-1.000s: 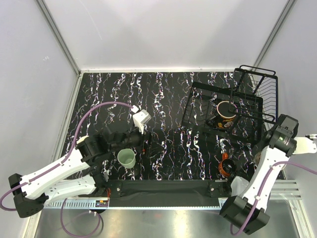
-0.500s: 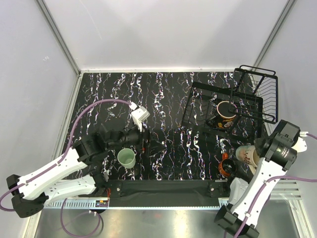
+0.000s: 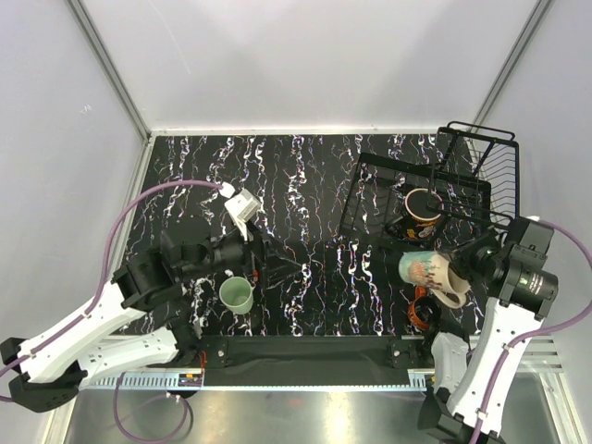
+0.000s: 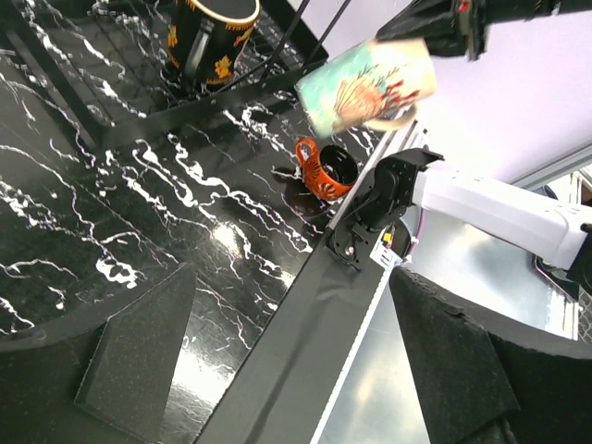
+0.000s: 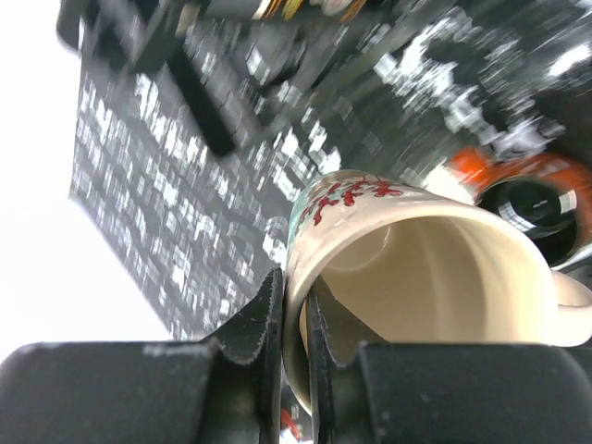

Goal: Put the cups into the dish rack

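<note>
My right gripper [image 5: 294, 314] is shut on the rim of a cream-beige cup [image 5: 421, 264], one finger inside and one outside. The cup [image 3: 427, 273] hangs tilted on its side in the air, just in front of the dish rack [image 3: 370, 199]; it bears a teal and red print [image 4: 365, 81]. A black patterned cup [image 3: 423, 208] stands in the rack's basket. On the table below the held cup sits an orange and black cup [image 3: 424, 311]. Left of centre stands a mint-green cup [image 3: 237, 294]. My left gripper [image 3: 285, 266] hovers open and empty just right of it.
The rack's taller slotted section [image 3: 495, 171] rises at the far right by the wall. A black bar [image 3: 305, 350] with both arm bases runs along the table's near edge. Grey walls close in the left, back and right sides.
The right arm has lifted the cream-beige cup from low at the table's right edge and carried it left toward the rack. The left arm has risen slightly.
</note>
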Available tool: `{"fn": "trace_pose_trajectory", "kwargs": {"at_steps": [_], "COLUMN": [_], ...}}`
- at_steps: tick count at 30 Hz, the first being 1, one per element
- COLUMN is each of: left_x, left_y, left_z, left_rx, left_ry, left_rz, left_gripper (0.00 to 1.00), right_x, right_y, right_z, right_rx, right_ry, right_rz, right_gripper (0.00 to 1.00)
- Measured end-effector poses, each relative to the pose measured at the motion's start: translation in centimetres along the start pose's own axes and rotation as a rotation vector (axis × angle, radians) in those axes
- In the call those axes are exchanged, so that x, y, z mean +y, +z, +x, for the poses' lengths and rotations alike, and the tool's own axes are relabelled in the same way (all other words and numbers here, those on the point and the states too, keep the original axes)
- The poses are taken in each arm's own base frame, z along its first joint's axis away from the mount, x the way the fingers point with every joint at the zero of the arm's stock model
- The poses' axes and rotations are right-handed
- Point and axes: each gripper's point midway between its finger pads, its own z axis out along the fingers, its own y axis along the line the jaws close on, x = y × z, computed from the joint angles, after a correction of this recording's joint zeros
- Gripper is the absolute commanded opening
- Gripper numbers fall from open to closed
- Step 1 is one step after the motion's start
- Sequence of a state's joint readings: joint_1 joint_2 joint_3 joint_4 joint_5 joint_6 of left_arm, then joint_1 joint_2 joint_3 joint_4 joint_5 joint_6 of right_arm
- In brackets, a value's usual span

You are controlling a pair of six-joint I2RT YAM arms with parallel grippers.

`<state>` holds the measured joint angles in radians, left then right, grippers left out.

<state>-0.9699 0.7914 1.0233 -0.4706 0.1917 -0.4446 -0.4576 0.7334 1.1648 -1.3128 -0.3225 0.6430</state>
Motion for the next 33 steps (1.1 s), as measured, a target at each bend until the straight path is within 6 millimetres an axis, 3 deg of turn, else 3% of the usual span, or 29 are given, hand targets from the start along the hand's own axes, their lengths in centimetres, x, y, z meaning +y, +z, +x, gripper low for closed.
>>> {"fn": "trace_pose_trajectory", "kwargs": {"at_steps": [7, 13, 19, 25, 29, 33], "left_x": [0.0, 0.1, 1.2, 0.9, 0.3, 0.6], "left_y": [-0.9, -2.2, -3.8, -5.6, -3.2, 1.3], "left_z": [-1.2, -2.8, -4.6, -6.9, -7.6, -6.4], "left_rx": [-0.054, -0.125, -0.238, -0.392, -0.408, -0.368], "left_ry": [0.014, 0.034, 0.051, 0.055, 0.054, 0.067], "left_rz": [-0.013, -0.044, -0.118, -0.111, -0.057, -0.009], "left_gripper": [0.94, 0.94, 0.95, 0.96, 0.86, 0.92], "right_x": [3.1, 7.8, 14.7, 20.8, 24.2, 27.1], "right_y": [-0.6, -0.3, 0.7, -0.3, -2.1, -5.4], "right_z": [4.5, 6.8, 7.0, 5.6, 4.7, 3.8], "right_rx": [0.234, 0.446, 0.526, 0.557, 0.591, 0.641], "right_ry": [-0.059, -0.111, -0.124, -0.068, -0.020, 0.035], "right_rz": [-0.175, -0.292, -0.443, -0.637, -0.773, -0.921], "right_gripper": [0.00, 0.00, 0.00, 0.00, 0.00, 0.00]}}
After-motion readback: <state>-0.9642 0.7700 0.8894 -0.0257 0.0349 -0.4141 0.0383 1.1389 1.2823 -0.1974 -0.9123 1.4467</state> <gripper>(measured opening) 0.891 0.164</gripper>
